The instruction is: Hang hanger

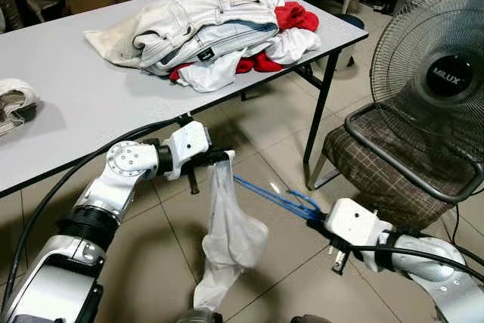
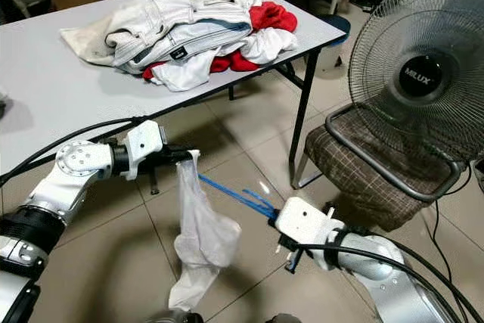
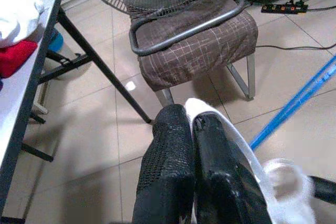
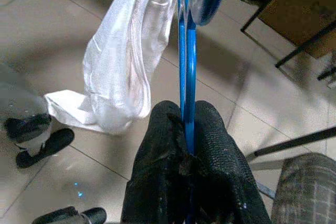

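While both arms are stretched out low over the tiled floor (image 1: 265, 156), I read this as the dressing step — getting the white garment (image 1: 231, 236) onto the blue hanger (image 1: 272, 196) before anything gets hung. My left claw (image 1: 219, 158) is clenched on the garment's top edge, the thin fabric pinched between the two black fingers (image 3: 168, 166), and the rest droops in a limp, crumpled fold towards the floor. My right claw (image 4: 188, 145) is clamped on the hanger, whose slim bars run straight out between its fingers towards the cloth; in the head views the hanger sits between the two arms, its far end reaching the garment just below my left claw, though I cannot tell whether it is inside the fabric.

My judgement: next I need to work that hanger end into the garment's opening while the left claw holds the edge taut — I see no rail to hang it on.

The hanger looks like hard, glossy plastic, narrow and rigid. The garment is semi-sheer, light and soft. The claw fingers have a meshed, grippy texture. Behind, the grey counter (image 1: 83, 104) carries a heap of pale and red clothes (image 1: 219, 35); a plaid chair (image 1: 393, 168) and a wire-caged fan (image 1: 442, 73) stand on the right.
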Robot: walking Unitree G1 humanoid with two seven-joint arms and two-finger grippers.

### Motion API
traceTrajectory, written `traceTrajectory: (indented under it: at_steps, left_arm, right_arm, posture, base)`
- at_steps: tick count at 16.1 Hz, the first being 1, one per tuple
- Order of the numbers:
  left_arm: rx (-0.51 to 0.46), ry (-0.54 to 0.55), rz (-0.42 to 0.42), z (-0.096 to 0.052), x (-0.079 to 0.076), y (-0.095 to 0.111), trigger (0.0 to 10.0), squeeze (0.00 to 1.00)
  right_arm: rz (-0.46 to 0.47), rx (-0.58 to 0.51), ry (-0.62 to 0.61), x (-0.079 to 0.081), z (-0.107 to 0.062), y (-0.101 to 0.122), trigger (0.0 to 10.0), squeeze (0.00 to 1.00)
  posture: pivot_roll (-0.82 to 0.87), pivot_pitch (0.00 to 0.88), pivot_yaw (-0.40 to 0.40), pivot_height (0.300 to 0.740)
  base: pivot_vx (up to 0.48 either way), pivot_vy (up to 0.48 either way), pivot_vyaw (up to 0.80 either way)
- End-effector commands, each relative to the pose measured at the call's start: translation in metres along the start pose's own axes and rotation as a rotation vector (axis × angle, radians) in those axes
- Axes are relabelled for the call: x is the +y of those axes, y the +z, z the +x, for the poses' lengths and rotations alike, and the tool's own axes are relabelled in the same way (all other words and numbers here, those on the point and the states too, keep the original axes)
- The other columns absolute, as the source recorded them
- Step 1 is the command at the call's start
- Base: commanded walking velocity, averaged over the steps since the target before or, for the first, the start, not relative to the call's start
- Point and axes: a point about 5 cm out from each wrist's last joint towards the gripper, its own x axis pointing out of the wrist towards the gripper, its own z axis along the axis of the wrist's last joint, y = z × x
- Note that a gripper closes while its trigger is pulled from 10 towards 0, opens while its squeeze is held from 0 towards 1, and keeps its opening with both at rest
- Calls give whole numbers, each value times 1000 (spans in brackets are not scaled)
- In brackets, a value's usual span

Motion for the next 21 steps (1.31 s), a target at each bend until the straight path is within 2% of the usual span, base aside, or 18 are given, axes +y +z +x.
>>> traceTrajectory:
  at_steps: [1,5,7,9,12,14,15,18,19,20,21]
  left_arm:
    - [-40,17,32,-2,7,11,0,0]
    - [-62,22,36,-3,9,17,0,0]
    - [-78,67,26,-3,14,24,0,0]
    - [-80,94,18,-2,17,26,0,0]
    - [-6,201,22,-4,26,22,0,0]
    - [52,303,-2,-5,33,17,0,0]
    - [55,317,-10,-5,34,17,0,0]
    - [56,349,-28,-1,31,17,0,0]
    - [41,350,-39,1,30,18,0,0]
    - [29,350,-44,3,27,20,0,0]
    - [25,356,-46,4,26,21,0,0]
  right_arm:
    - [-2,-26,24,2,2,4,10000,0]
    - [26,-11,76,8,5,1,10000,0]
    - [47,25,114,16,7,-6,10000,0]
    - [59,49,69,13,8,-10,10000,0]
    - [85,17,30,8,1,-3,10000,0]
    - [90,2,20,15,-6,2,10000,0]
    - [93,-7,12,16,-6,4,10000,0]
    - [163,-115,-53,28,1,27,10000,0]
    - [175,-117,-96,27,5,28,10000,0]
    - [194,-87,-203,20,11,26,10000,0]
    - [222,-87,-257,16,13,28,10000,0]
  posture:
    - [-5,53,69,740]
    - [-1,53,69,740]
    - [1,54,71,740]
    - [6,54,73,740]
    - [9,58,75,740]
    - [6,60,82,740]
    - [5,60,83,740]
    - [2,61,86,740]
    - [1,61,86,740]
    - [3,62,84,740]
    - [3,62,83,740]
  base:
    - [0,0,0]
    - [0,0,0]
    - [0,0,0]
    - [0,0,0]
    - [0,0,0]
    - [0,0,0]
    - [0,0,0]
    - [0,0,0]
    - [0,0,0]
    - [0,0,0]
    - [0,0,0]
